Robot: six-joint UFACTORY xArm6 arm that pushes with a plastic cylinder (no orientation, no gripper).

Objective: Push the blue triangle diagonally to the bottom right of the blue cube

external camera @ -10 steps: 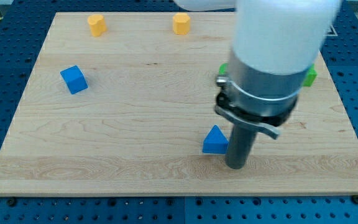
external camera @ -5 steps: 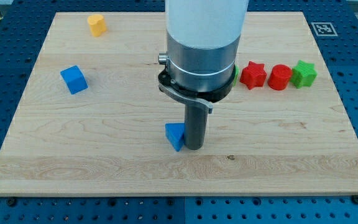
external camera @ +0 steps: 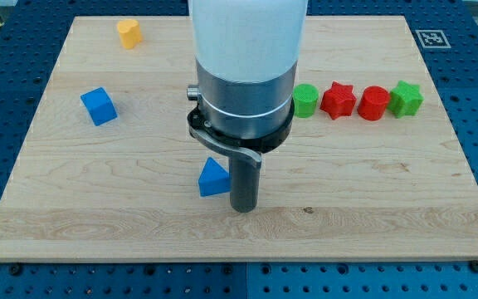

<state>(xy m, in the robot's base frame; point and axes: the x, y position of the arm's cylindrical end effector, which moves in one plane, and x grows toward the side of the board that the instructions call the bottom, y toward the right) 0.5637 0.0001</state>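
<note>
The blue triangle [external camera: 212, 178] lies on the wooden board [external camera: 123, 216], a little below the middle. My tip [external camera: 244, 208] stands just right of it, touching or nearly touching its right side. The blue cube [external camera: 99, 106] sits at the view's left, up and to the left of the triangle. The arm's wide body hides the board's middle top.
A yellow block [external camera: 129, 32] sits at the view's top left. At the right, in a row, stand a green block [external camera: 305, 100], a red star [external camera: 338, 100], a red round block [external camera: 373, 103] and a green star [external camera: 406, 98].
My tip has moved left across the board and pushed the blue triangle leftwards with it. The row of red and green blocks has come into view. The blue cube has not moved.
</note>
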